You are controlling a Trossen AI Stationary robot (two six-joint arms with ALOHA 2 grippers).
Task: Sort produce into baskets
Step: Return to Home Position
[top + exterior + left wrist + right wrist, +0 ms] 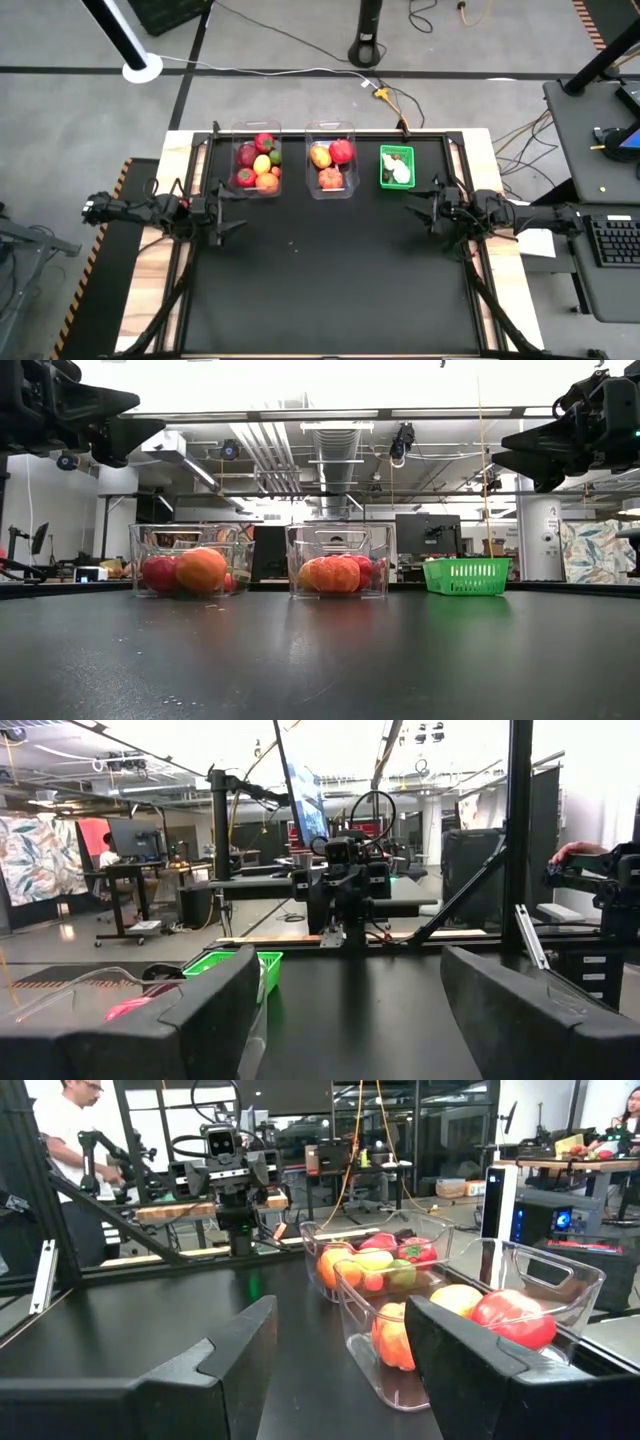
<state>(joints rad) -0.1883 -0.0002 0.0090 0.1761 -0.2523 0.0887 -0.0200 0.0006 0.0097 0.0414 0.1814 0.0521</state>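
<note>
**Both arms at the table's sides, all produce in the bins**

The black table (330,290) takes up the middle of the room; three bins stand in a row along its far edge. The left arm (140,212) lies along the left side and the right arm (520,215) along the right side; each reaches inward, level, so the two face one another across the top. Beyond the table, behind the left arm, a person in a white top (65,1125) stands among the benches.

The left gripper (350,970) hangs above the table just near of the left clear tub (190,538); its fingers (190,1020) are spread wide with nothing between them. The right gripper (341,1315) hangs just near and right of the green mesh basket (467,575); its fingers (480,1370) are likewise wide apart and empty.

The left clear tub sits far left and the middle clear tub (340,540) just right of it, apart; the green mesh basket, the smallest bin, stands rightmost.

The left clear tub holds a heap: a red piece (264,142) at its far end; a yellow piece (262,165) in the middle; a lime green piece (275,157) beside that; an orange piece (267,183) at the near end. The middle clear tub holds a red tomato-like piece (341,151) beside a paler orange piece (320,156), with an orange-red piece (330,179) nearer. The basket holds white garlic pieces (402,172) and a dark piece (393,157) at its far end.
</note>
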